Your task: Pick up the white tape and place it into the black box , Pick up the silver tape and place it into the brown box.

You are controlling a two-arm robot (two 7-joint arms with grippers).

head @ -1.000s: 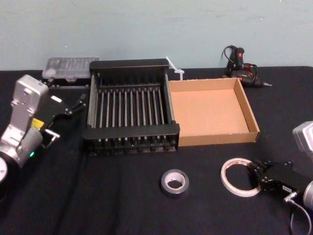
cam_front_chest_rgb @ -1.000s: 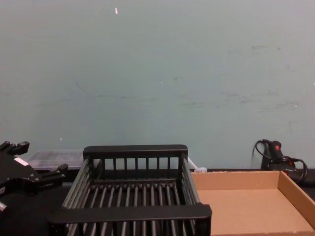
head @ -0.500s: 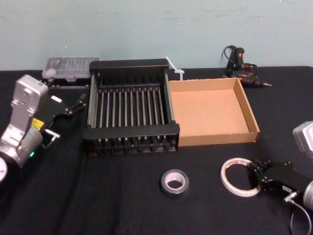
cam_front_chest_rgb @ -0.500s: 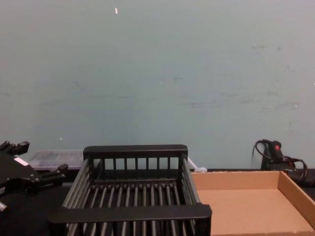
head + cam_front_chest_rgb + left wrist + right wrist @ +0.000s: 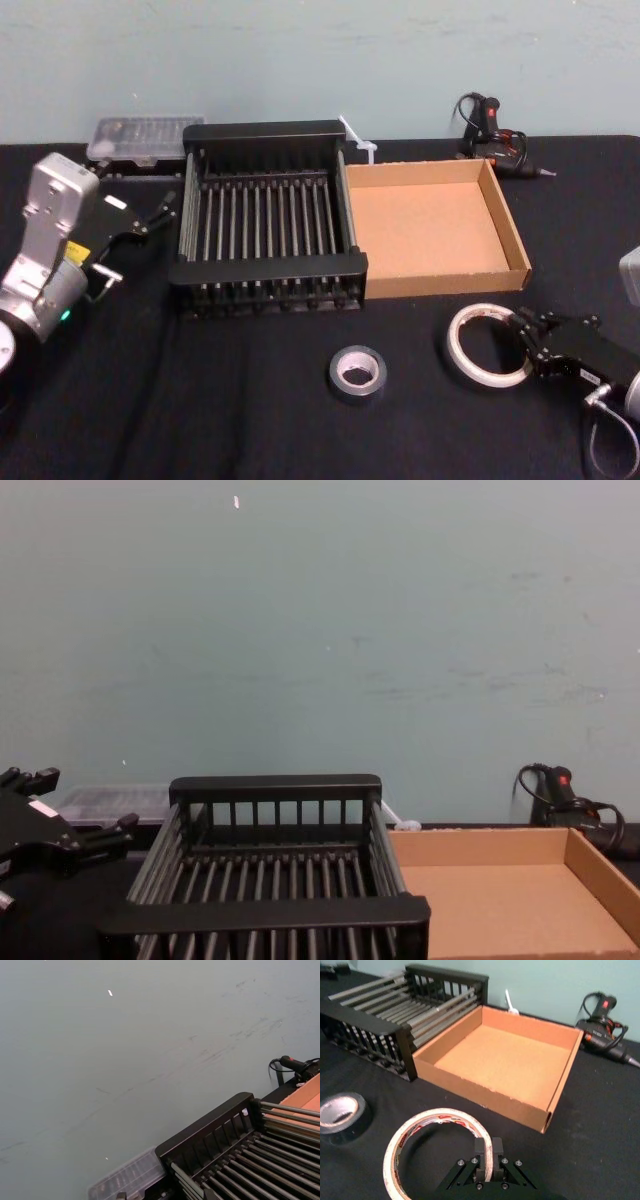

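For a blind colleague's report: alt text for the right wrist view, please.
The right gripper pinches the rim of the white tape just above black cloth; beyond lie the silver tape, brown box and black box.

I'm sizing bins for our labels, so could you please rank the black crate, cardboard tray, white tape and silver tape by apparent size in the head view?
1. Black crate and cardboard tray: similar, too close to rank.
2. White tape.
3. Silver tape.

Black box [image 5: 265,270] and brown box [image 5: 432,226] touching side by side, both open on top, interiors free. Silver tape [image 5: 357,374] on table [image 5: 250,420] near front. Glue gun [image 5: 492,135] behind brown box. Clear case [image 5: 140,133] behind black box's left corner.
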